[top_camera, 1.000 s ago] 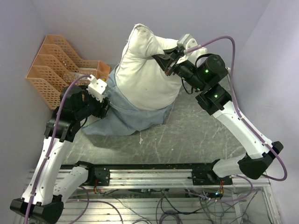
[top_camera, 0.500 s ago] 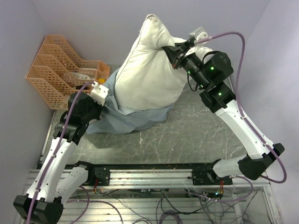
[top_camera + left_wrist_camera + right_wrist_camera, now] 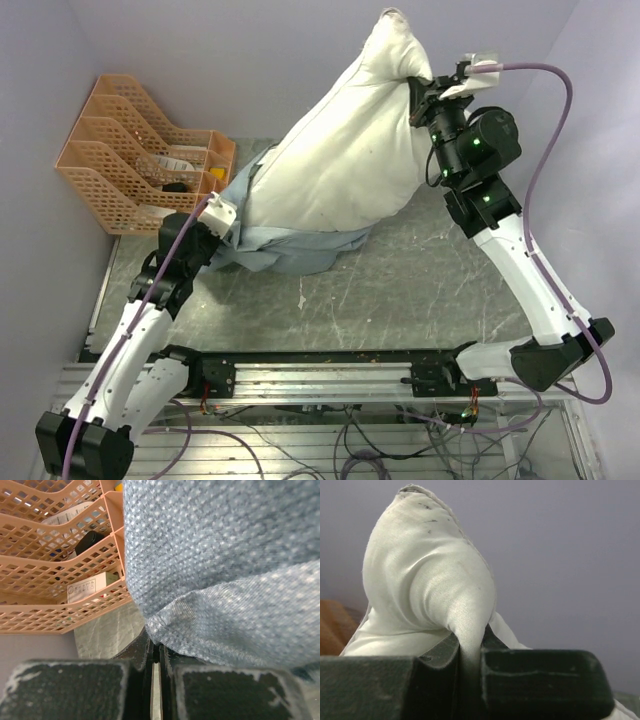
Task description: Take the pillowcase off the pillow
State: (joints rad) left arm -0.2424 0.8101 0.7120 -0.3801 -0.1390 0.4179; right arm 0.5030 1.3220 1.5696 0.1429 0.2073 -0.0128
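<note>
Overhead view: The pillow (image 3: 345, 160) hangs on a slant, its top corner raised high and far right of the orange tray rack (image 3: 120, 160). Its lower end sits inside the pillowcase (image 3: 290, 250), just right of the rack.
Left wrist view: Only here is the grip plain. The left fingers (image 3: 85, 690) are pressed together on a stitched hem of the cloth, with the rack's mesh trays close beside it.
Right wrist view: The right fingers (image 3: 540, 680) are clamped on a twisted fold of pillow fabric below its peaked corner, which the arm leaves in full view from above.
Pillow: Off-white and plump with faint dark specks, creased taut toward the pinch.
Pillowcase: Blue-grey with a fine pale fleck, bunched in folds round the pillow's bottom end and resting on the bench (image 3: 420, 290).
Edges and room: The cloth's left edge lies beside the rack. Bare scuffed bench shows right of the rack, between the cloth and the arm bases. The back wall stands close behind the rack.
</note>
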